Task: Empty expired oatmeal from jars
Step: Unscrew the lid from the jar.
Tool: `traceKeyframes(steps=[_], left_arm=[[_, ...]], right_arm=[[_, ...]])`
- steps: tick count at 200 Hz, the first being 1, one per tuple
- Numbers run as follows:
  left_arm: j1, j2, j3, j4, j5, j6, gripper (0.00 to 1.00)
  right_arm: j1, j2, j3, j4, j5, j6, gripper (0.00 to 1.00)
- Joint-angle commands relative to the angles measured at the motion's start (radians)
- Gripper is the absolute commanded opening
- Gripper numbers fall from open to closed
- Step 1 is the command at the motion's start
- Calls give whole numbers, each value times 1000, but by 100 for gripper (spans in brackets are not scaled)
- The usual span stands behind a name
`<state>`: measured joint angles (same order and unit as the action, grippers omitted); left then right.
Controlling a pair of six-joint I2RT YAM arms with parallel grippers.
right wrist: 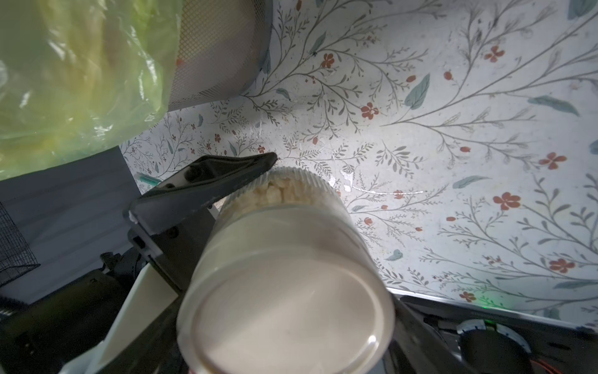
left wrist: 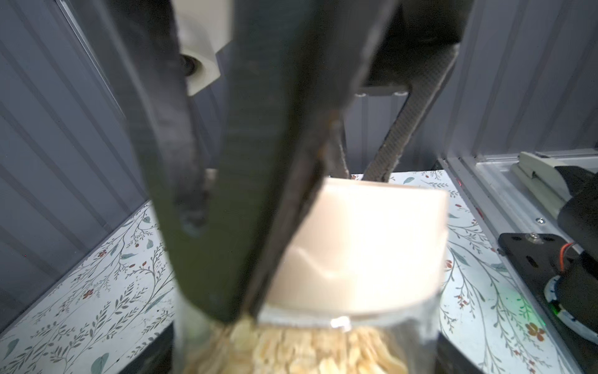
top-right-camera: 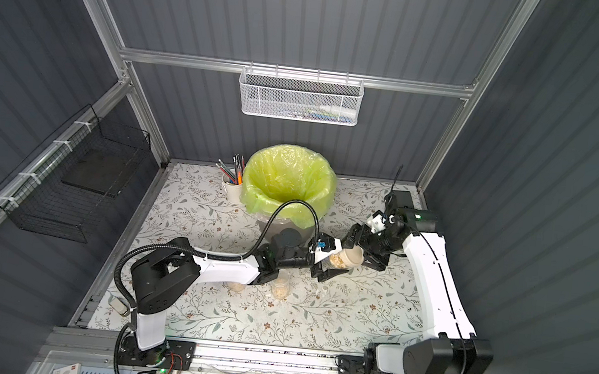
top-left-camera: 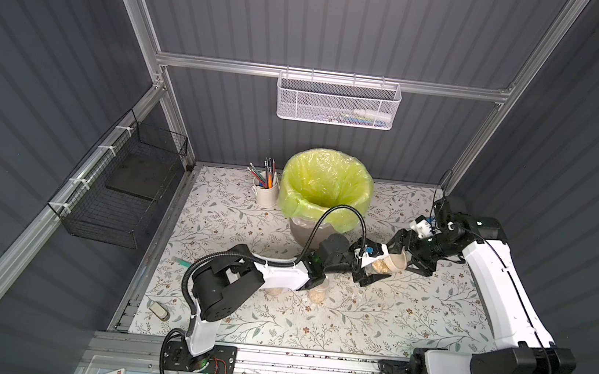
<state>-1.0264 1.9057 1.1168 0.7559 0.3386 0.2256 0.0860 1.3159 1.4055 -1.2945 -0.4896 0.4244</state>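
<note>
Floral mat (top-left-camera: 352,316) in a grey-walled booth.
- Bin (top-left-camera: 291,198): yellow-green bag.
- Mug (top-left-camera: 265,196) of pencils: just beside bin.
- Jar (top-right-camera: 337,262): held sideways in the air, just in front of bin. Left gripper (top-left-camera: 375,269) is clamped across the glass.
- Oatmeal (left wrist: 307,353): inside jar.
- Lid (top-left-camera: 398,262): beige, on jar, facing right gripper (top-left-camera: 405,257).
- Right gripper: fingers straddle lid, one against its side. Whether they pinch it cannot be told.
- Second jar (top-left-camera: 317,294) and third jar (top-left-camera: 274,291): upright on mat, farther in front of bin, flakes inside. The third is partly under the left arm.
</note>
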Motion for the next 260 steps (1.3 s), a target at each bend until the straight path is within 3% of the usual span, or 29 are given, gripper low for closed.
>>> traceKeyframes(steps=[1, 31, 61, 132, 188, 260], left_arm=[[1, -62, -9, 84, 72, -51, 19], [3, -62, 4, 86, 107, -76, 19], [3, -59, 17, 93, 118, -106, 18], [3, -54, 29, 94, 149, -124, 17], [3, -57, 26, 95, 149, -128, 17], [16, -52, 3, 110, 122, -114, 14]], right_arm=[[10, -10, -19, 36, -50, -115, 78], [12, 11, -14, 61, 27, -219, 77], [14, -9, -52, 178, 4, -253, 75], [49, -258, -248, 541, 26, -580, 83], [49, -205, -226, 514, 23, -726, 87], [15, -219, -232, 483, -64, -756, 96]])
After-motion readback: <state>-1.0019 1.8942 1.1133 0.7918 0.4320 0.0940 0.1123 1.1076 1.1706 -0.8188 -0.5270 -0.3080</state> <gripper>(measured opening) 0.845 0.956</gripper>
